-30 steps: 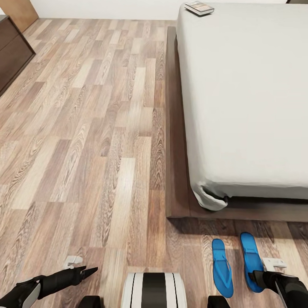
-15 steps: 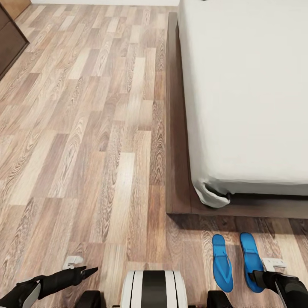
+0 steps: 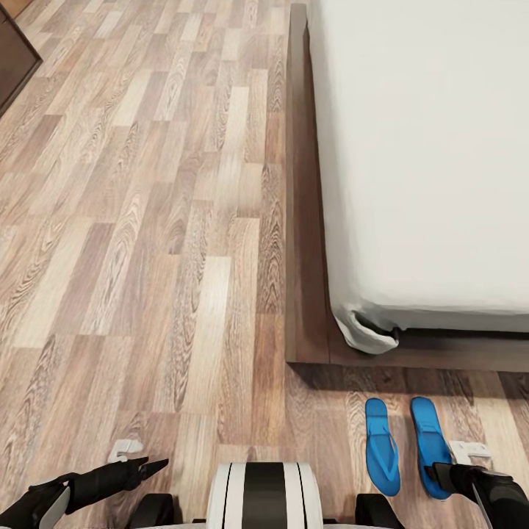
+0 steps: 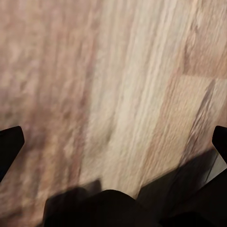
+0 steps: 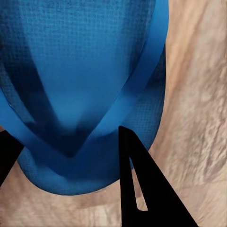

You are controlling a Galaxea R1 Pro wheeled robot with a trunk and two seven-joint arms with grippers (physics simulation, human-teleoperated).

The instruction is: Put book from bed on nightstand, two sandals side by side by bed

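OK, my right gripper [image 3: 450, 474] sits directly over the right-hand sandal [image 3: 429, 444], at its toe end. The other sandal [image 3: 382, 455] lies just beside that one, on my inner side, not touching it as far as I can tell. Both long axes run away from me toward the foot of the bed [image 3: 441, 147], roughly parallel to each other.

In the right wrist view the sandal [image 5: 90, 80] is right under the fingers [image 5: 142, 184]: one fingertip is over a side band of the strap, the other is at the sole's edge. The fingers are spread and hold nothing.

My left gripper [image 3: 143, 464] hangs over bare floor [image 3: 147, 220], well apart from both sandals. Its fingertips [image 4: 12, 142] stand wide apart and empty in the left wrist view.

So the right arm is clearly the nearer one for anything to do with the sandals. My read is that the pair already sits side by side next to the bed, so this part looks done.

The book isn't in what I see now; the mattress reaches well beyond both grippers, forward and to my right.
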